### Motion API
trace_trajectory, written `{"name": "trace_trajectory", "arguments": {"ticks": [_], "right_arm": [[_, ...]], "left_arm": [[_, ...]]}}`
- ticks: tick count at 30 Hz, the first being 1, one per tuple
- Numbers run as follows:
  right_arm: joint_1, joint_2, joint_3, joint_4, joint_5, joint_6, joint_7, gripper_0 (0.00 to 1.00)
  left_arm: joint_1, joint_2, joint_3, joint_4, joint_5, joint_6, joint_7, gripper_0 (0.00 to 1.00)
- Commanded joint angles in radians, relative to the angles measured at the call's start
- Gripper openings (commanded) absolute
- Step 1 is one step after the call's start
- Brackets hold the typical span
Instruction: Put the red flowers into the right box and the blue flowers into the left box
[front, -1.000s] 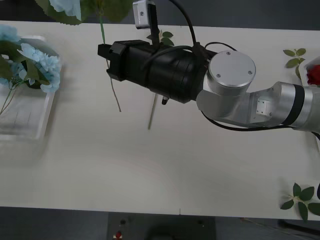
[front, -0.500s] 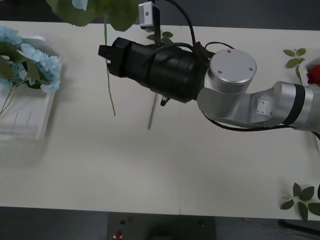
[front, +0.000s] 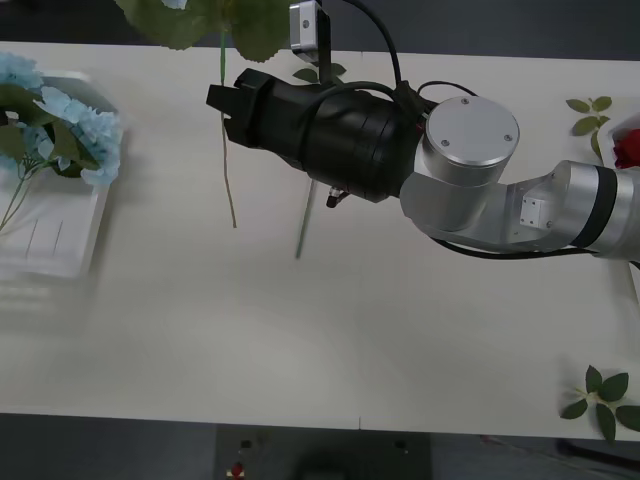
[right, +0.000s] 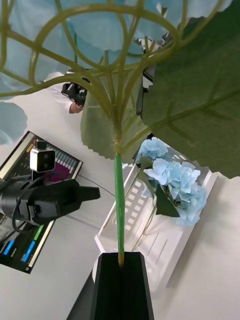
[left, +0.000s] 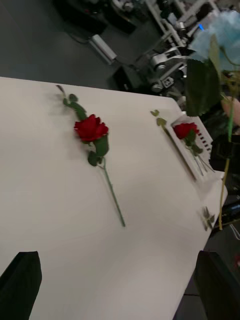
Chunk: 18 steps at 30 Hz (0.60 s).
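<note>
Stem pinched tight: my right gripper (right: 121, 260) is closed on a blue flower (right: 100, 45) just below its leaves, fingers together around the thin green stalk. From the front, that gripper (front: 222, 103) sits above the far middle of the table (front: 300, 340), my right arm reaching across from the right side, and the stem's free end (front: 229, 190) hangs down below the fingers, its tip clear of the tabletop as far as I can tell. The bloom and big leaves (front: 215, 20) run off the far edge of the front view.

The left box (front: 55, 230) lies at the table's left edge, and 1 cluster of blue flowers (front: 70, 130) already rests in its far end; my right wrist camera sees the same box (right: 165, 240) beyond the held stem.

My left gripper (left: 120, 280) is spread open, fingers at both corners, hanging over bare table. Beyond it 1 red flower (left: 91, 128) lies flat on the table, stem trailing toward me. Another red flower (left: 186, 131) lies in the right box (left: 182, 155) at the table's right end, whose edge (front: 630, 135) shows from the front too.
</note>
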Motion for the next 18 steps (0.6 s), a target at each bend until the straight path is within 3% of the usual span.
{"name": "trace_trajectory", "arguments": {"ticks": [1, 8, 18], "right_arm": [[0.01, -0.003, -0.021, -0.001, 0.021, -0.012, 0.009, 0.0], [0.035, 0.015, -0.027, 0.01, 0.064, -0.014, 0.012, 0.0], [0.028, 0.036, -0.047, 0.054, 0.052, 0.008, 0.007, 0.0]], "left_arm": [[0.004, -0.021, -0.047, -0.02, 0.124, 0.023, -0.094, 0.88], [-0.004, -0.128, -0.144, -0.062, 0.275, 0.038, -0.161, 0.89], [-0.041, -0.224, -0.303, -0.115, 0.304, -0.011, -0.18, 0.88]]}}
